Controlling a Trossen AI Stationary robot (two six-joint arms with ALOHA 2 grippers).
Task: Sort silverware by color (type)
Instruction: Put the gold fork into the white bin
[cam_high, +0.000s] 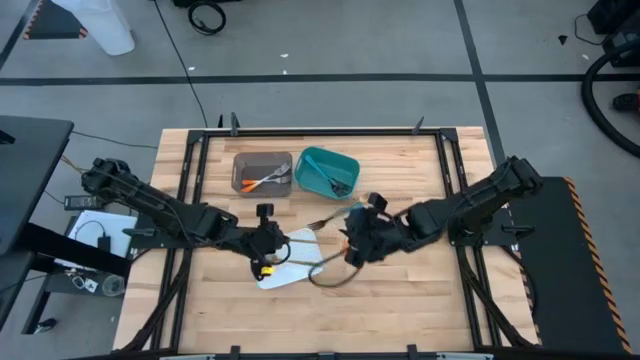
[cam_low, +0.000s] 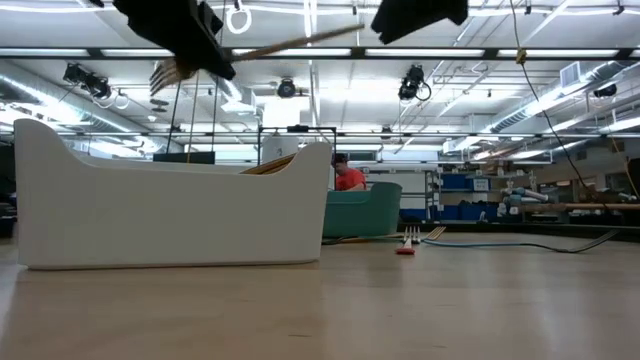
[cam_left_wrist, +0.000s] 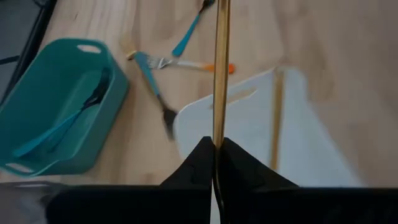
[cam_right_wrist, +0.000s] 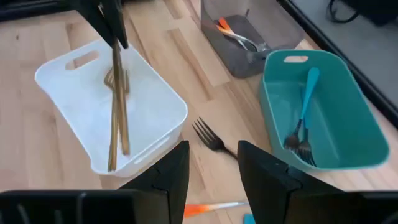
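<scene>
Gold was the colour our left gripper (cam_left_wrist: 217, 163) dealt with: its jaws were clenched on a gold fork (cam_left_wrist: 219, 68), hanging over the white tray (cam_right_wrist: 68, 79) directly beneath them, where other gold pieces (cam_right_wrist: 124, 124) already lay. Our right gripper (cam_right_wrist: 213, 168) hovered with jaws released and empty; under them on the worktop (cam_right_wrist: 37, 168) lay a dark fork (cam_right_wrist: 208, 140) and an orange-handled piece (cam_right_wrist: 208, 208). Sorted already: orange-handled cutlery (cam_right_wrist: 233, 34) in the grey bin (cam_right_wrist: 273, 25), teal-handled cutlery (cam_right_wrist: 303, 112) in the teal bin (cam_right_wrist: 367, 134). We judged the job over halfway, with a few loose pieces left. How many remained we could not tell, since both arms covered part of the worktop.
</scene>
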